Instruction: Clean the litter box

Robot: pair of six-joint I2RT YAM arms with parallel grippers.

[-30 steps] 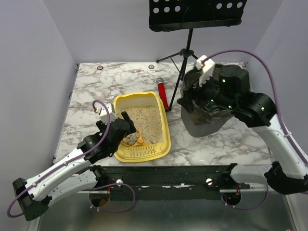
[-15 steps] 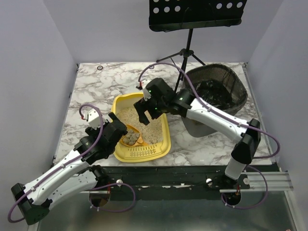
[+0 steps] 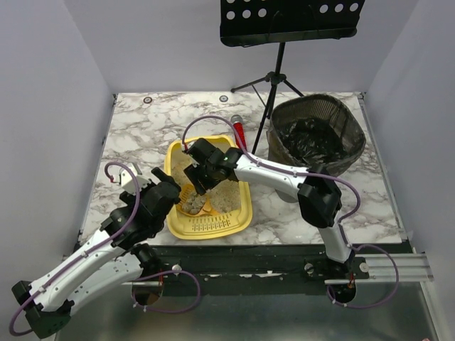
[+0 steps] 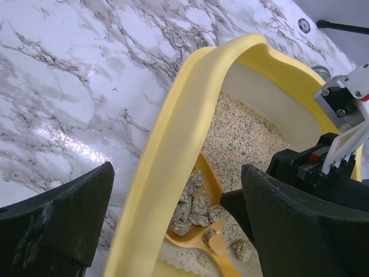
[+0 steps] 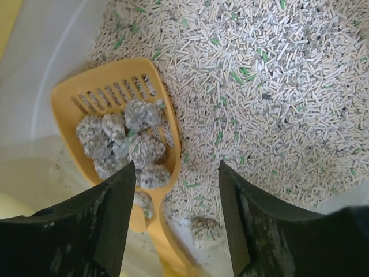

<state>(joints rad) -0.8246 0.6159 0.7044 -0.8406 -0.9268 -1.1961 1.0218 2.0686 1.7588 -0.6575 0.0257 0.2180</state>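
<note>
On the table (image 3: 142,135), near its front edge, the litter box (image 3: 206,226) is shown. Clumps (image 5: 127,144) are gathered on the scoop (image 5: 115,92), not yet binned. The right gripper (image 5: 176,173) is poised half-open over the scoop, gripping nothing. The left gripper (image 4: 176,179), wide open and empty, is held in the air beside the box.

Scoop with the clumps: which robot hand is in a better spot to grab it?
Probably right. The right hand hangs over the litter box, the scoop handle between its open fingers. The left hand hovers beside the box instead.
</note>
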